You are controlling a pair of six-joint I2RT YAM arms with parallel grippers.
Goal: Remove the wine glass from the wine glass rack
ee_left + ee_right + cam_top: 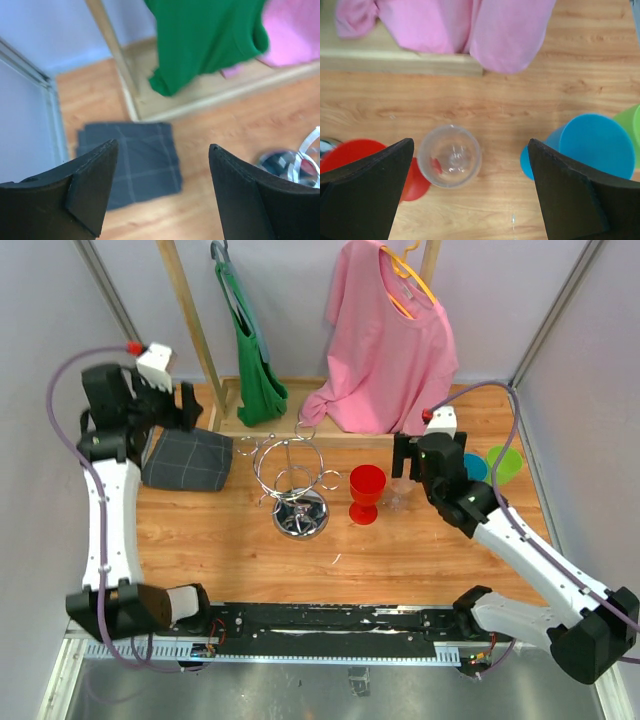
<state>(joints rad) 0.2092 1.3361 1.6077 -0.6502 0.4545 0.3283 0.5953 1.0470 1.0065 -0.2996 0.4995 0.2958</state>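
Seemingly done: wine glass [450, 156] stood upright on table [200, 540], 3 o'clock of rack [290, 475]; right claw [470, 145] hung over it, spread wide, gripping nothing; left claw [164, 145] apart, moving and opening.

Bright even light, soft shadows; left wrist view blurred (wine glass rack [282, 165] smeared).

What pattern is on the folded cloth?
The cloth is dark grey with pale checks; top view.

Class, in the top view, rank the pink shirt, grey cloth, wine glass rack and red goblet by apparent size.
Largest: pink shirt; then grey cloth and wine glass rack, too alike to rank; red goblet smallest.
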